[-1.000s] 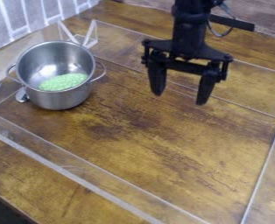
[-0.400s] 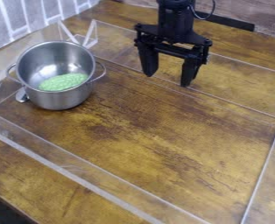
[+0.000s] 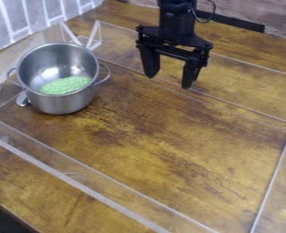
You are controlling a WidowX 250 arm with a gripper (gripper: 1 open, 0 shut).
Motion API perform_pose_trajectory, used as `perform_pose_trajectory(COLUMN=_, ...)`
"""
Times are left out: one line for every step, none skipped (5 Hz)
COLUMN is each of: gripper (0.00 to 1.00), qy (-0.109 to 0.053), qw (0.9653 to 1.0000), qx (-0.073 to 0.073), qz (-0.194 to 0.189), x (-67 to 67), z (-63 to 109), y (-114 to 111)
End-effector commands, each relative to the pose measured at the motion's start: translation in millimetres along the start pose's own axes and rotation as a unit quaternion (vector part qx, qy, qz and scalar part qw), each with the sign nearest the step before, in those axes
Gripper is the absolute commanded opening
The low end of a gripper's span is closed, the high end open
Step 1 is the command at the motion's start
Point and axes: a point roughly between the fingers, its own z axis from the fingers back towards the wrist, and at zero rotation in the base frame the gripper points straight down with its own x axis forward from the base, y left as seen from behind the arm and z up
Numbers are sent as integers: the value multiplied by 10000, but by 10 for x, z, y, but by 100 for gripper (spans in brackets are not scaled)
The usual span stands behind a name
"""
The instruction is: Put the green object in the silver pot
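The silver pot (image 3: 58,76) stands on the wooden table at the left, round and shiny with small side handles. Inside it, on the bottom, lies the green object (image 3: 66,86), a flat light-green oval lump. My gripper (image 3: 168,75) hangs over the table to the right of the pot and a little farther back, pointing down. Its two black fingers are spread wide apart with nothing between them. It is well clear of the pot.
A low clear plastic wall (image 3: 73,173) runs diagonally across the front of the wooden table (image 3: 170,136). Another clear panel (image 3: 87,35) stands behind the pot. A tiled wall sits at the upper left.
The gripper has moved up and to the left in the picture, closer to the pot, staying open and empty. The pot and the green object have not moved.
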Motion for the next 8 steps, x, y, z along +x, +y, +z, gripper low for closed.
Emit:
perform_pose_trajectory(gripper=100, qy=-364, qw=9989, qx=67, qz=298, x=152, z=216, y=-29)
perform_pose_trajectory(gripper=100, qy=-414, qw=9966, qx=161, qz=695, x=212, z=254, y=14)
perform_pose_trajectory(gripper=100, qy=-468, qw=9927, qx=229, qz=1085, x=248, z=359, y=50)
perform_pose_trajectory(gripper=100, qy=-504, qw=9922, qx=157, qz=1127, x=172, z=463, y=85)
perform_pose_trajectory(gripper=100, qy=-501, qw=9929, qx=115, qz=1071, x=95, z=516, y=145)
perform_pose_trajectory(gripper=100, qy=-551, qw=9944, qx=66, qz=902, x=110, z=500, y=78)
perform_pose_trajectory(gripper=100, qy=-511, qw=9952, qx=56, qz=828, x=192, z=441, y=101)
perform_pose_trajectory(gripper=100, qy=-451, qw=9960, qx=52, qz=773, x=267, z=373, y=131)
